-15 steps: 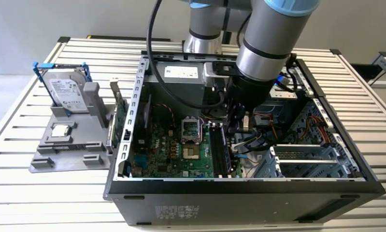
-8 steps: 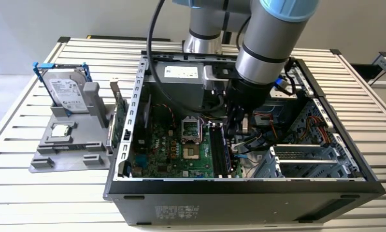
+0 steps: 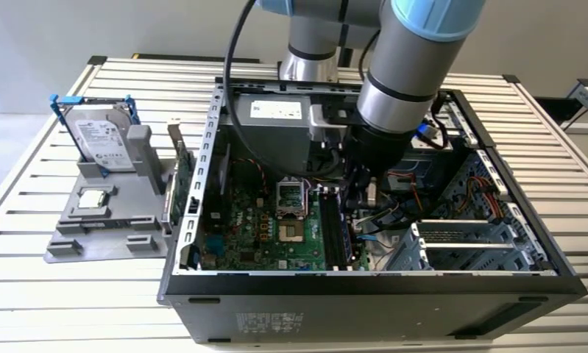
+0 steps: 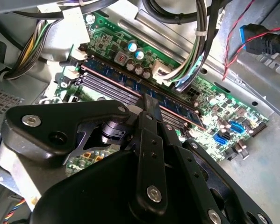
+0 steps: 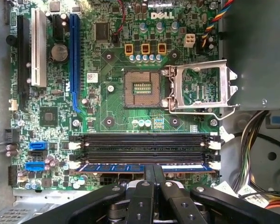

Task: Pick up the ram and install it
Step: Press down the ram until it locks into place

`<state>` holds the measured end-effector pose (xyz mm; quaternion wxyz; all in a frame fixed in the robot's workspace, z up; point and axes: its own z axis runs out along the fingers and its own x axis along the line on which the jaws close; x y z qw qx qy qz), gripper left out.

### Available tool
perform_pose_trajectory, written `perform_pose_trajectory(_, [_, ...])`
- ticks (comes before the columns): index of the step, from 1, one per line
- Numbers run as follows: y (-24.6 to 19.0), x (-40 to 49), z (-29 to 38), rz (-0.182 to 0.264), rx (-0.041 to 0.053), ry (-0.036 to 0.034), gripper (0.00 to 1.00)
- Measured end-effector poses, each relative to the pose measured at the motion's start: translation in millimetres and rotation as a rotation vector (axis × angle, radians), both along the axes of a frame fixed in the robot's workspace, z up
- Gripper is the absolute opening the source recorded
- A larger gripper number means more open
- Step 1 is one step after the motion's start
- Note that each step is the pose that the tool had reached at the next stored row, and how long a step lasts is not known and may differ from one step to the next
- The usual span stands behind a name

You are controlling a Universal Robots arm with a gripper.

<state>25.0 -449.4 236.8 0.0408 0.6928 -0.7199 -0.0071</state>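
Gripper (image 5: pixel 154 173) prob. clamping ram (image 5: pixel 130 167); ext. view hides part of slot.

in the exterior view the arm (image 3: pixel 402 81) runs off the top edge and its lower end hides the gripper and a small part of the memory slots (image 3: pixel 335 234), so finger state there can't be told. in the first wrist view the gripper (image 5: pixel 154 171) covers the ram's (image 5: pixel 130 167) lower edge at mid-length, and the gripper body is cut off by the pic's edge. in the second wrist view the gripper linkage blocks the near part of the motherboard (image 4: pixel 214 100) and one end of the ram; the seating clips are too small to judge.
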Motion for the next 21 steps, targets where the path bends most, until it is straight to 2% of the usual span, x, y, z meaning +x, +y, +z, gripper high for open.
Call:
perform_pose_trajectory(9, [0.0, 0.0, -4.6, -0.006, 0.0000, 0.0000, 0.00])
perform_pose_trajectory(21, [0.1, 0.0, -6.6, -0.006, 0.0002, -0.0001, 0.00])
